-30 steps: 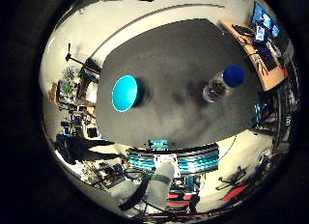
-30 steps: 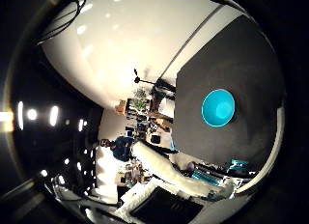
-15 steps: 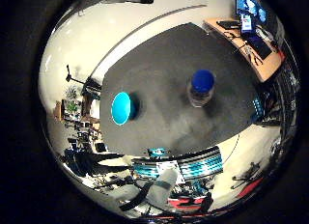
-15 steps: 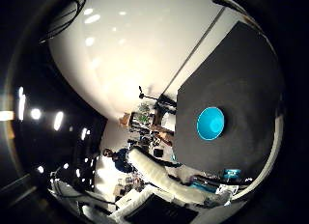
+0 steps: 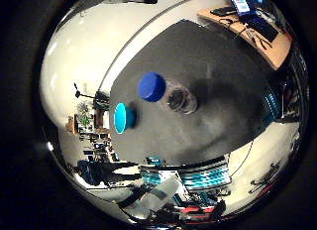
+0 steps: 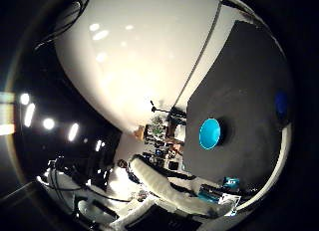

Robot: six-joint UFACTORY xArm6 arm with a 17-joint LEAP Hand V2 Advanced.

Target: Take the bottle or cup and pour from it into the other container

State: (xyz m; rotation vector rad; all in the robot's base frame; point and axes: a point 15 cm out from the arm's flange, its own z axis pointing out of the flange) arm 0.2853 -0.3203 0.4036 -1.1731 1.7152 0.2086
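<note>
A clear plastic bottle (image 5: pixel 176 96) with a blue cap (image 5: pixel 152 86) stands on a dark grey table (image 5: pixel 223 76), near the middle of the right little finger side palm view. A teal cup (image 5: pixel 123 117) stands on the same table beside it, near the table's edge. The right thumb side palm view shows the teal cup (image 6: pixel 210 133) on the table (image 6: pixel 249 82) and a blue spot of the cap (image 6: pixel 282 102) at the rim.
A wooden desk with monitors (image 5: pixel 248 12) stands beyond the table's far side. A plant and room clutter (image 5: pixel 87 116) lie past the table edge by the cup. Pale floor (image 5: pixel 99 42) surrounds the table.
The whole picture has shifted, so the camera has moved. The bottle now appears larger and nearer the middle of the little finger side view; the cup appears smaller, near the table's edge.
</note>
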